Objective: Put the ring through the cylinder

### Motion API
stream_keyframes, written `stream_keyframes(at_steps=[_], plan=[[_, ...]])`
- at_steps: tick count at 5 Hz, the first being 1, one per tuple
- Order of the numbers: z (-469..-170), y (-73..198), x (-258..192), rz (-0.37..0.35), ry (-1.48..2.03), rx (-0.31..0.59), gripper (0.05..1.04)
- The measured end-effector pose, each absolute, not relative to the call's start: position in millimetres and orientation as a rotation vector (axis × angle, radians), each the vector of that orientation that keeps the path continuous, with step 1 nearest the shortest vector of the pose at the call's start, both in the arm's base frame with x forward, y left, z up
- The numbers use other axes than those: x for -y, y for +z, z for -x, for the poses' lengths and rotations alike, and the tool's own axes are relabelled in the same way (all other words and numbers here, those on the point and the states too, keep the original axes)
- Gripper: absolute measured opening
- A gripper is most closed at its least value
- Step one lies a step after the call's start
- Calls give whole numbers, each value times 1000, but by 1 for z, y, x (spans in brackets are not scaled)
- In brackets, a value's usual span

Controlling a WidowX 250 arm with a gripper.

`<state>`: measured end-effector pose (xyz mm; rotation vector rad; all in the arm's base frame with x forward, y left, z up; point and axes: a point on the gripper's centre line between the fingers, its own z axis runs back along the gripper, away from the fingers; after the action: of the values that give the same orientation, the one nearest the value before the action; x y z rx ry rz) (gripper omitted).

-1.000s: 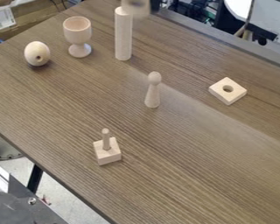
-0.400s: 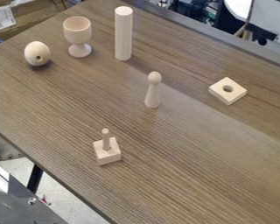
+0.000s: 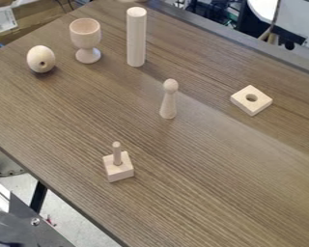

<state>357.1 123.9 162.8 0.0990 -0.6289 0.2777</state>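
Camera view from above: the tall wooden cylinder (image 3: 136, 37) stands upright near the far edge of the wooden table (image 3: 202, 183), a little apart from the goblet (image 3: 87, 34). Just past its top, at the very edge of sight, there's a pale sliver (image 3: 133, 1); my guess is that it's part of the ring, though too little shows to be certain. I can't tell whether the gripper is open, closed or gripping anything. Nothing sits around the cylinder, so the job looks unfinished, and I'd take the step in hand to be lining the ring up overhead.

To do it well, I'd centre the hole over the cylinder's flat top, keep the ring level, and only then lower it straight down, slowly. If it catches on the rim, lift slightly and recentre rather than press: something that tall and slim could tip, perhaps into the goblet. Once it slides freely, let go and rise straight up.
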Motion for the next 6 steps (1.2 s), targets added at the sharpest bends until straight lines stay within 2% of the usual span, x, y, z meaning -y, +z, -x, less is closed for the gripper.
stream_keyframes(at_steps=[3,6], plan=[[-371,137,-134,-57,276,645,771],[-377,138,-137,-60,274,664,771]])
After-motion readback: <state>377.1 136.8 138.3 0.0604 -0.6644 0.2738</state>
